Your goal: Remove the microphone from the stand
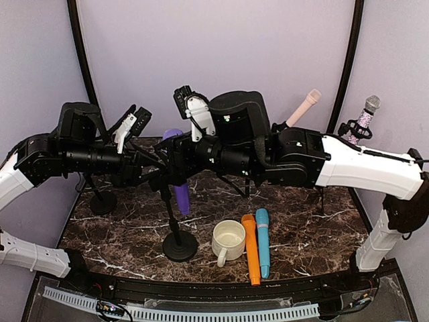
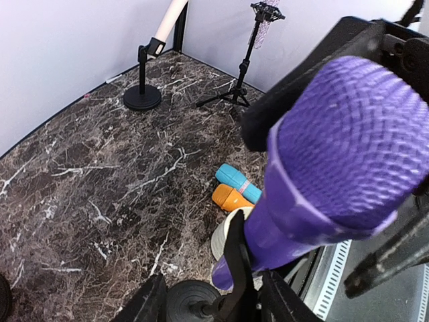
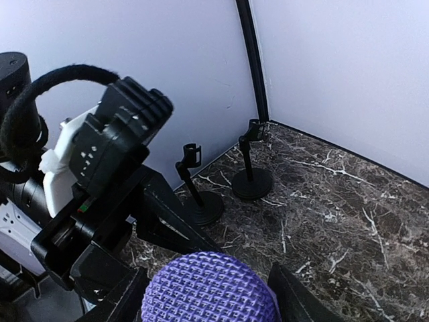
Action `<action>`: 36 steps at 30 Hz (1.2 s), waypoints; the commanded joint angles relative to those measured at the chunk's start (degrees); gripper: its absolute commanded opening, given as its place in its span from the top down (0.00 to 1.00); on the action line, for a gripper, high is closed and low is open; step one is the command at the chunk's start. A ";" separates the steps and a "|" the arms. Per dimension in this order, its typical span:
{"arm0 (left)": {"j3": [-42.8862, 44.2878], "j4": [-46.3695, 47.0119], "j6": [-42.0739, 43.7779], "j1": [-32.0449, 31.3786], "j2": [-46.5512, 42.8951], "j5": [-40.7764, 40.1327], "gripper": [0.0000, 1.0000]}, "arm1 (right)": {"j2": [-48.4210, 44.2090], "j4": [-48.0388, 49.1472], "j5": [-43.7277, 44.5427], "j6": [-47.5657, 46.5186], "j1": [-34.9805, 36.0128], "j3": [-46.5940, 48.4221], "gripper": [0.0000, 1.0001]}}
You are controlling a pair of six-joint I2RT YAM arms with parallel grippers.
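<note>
The purple microphone (image 1: 181, 194) stood tilted in the clip of its round-based stand (image 1: 179, 247) near the middle of the dark marble table (image 1: 308, 228), with both arms meeting over it from either side.

The right gripper (image 3: 208, 298) was set astride the microphone's mesh head, one black finger (image 3: 124, 295) close against each side. Whether the fingers were pinching the head or only flanking it could not be told. In the left wrist view the same gripper showed as a dark mass against the far side of the head.

Lower down, the left gripper (image 2: 214, 305) straddled the stand's clip just beneath the microphone's body. Its jaws were partly apart, and a gap showed between one finger (image 2: 147, 305) and the clip.

Just beside the stand's base sat a cream mug (image 1: 228, 240). An orange microphone (image 1: 250, 249) and a teal microphone (image 1: 262, 241) lay side by side next to it, touching along their length.

At the back of the table, well apart from the arms, a pink microphone (image 1: 305, 107) leaned in a second stand. A glittery microphone (image 1: 365, 117) sat on a tripod at the right corner.
</note>
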 commanded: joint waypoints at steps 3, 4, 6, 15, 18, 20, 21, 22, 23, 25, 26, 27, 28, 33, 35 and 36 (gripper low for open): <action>-3.30 0.32 -2.46 -0.32 0.15 -0.71 0.53 | 0.24 -0.29 2.60 0.17 1.53 -0.88 0.46; -3.95 0.31 -2.67 -0.36 -0.26 -0.83 0.53 | 0.31 -0.23 2.78 0.31 1.70 -1.31 0.47; -5.13 0.40 -3.01 -0.34 -0.95 -1.07 0.54 | 0.53 -0.05 2.82 0.41 2.00 -1.97 0.49; -12.04 1.33 -4.28 -0.35 -2.22 0.56 0.57 | 2.40 -0.29 4.37 1.25 3.15 -3.68 0.52; -13.75 1.37 -3.95 -0.32 -2.22 1.07 0.58 | 2.80 0.64 4.41 2.04 3.44 -5.49 0.53; -14.73 1.20 -3.61 -0.38 -1.91 1.61 0.59 | 3.10 1.20 4.53 2.38 3.75 -6.62 0.53; -15.29 1.00 -3.35 -0.39 -1.72 1.65 0.59 | 3.32 1.32 4.68 2.50 3.96 -7.11 0.53; -15.56 0.87 -3.25 -0.34 -1.68 1.57 0.59 | 3.51 1.43 5.05 2.59 4.15 -7.56 0.53; -16.16 0.61 -3.00 -0.37 -1.58 1.50 0.59 | 3.71 1.65 5.44 2.69 4.40 -8.07 0.53; -17.02 0.24 -2.68 -0.33 -1.48 1.30 0.59 | 3.83 2.58 6.09 2.84 4.78 -9.55 0.53; -17.44 0.14 -2.60 -0.39 -1.31 1.02 0.59 | 3.87 3.27 6.25 3.07 4.87 -10.53 0.53; -18.10 -0.04 -2.48 -0.38 -1.21 0.88 0.59 | 3.92 4.17 6.32 3.39 4.94 -11.51 0.53; -18.86 -0.08 -2.42 -0.35 -1.02 1.07 0.60 | 3.92 5.13 6.34 3.82 5.00 -12.63 0.53; -20.48 1.53 -2.22 -0.43 -0.67 3.02 0.61 | 3.80 8.80 6.09 5.52 5.25 -16.38 0.53; -20.38 1.50 -2.18 -0.47 -0.79 2.23 0.61 | 3.50 9.37 6.12 5.72 5.28 -16.86 0.52; -20.06 1.40 -2.14 -0.40 -0.98 2.01 0.61 | 3.38 9.64 6.17 5.83 5.28 -17.10 0.52</action>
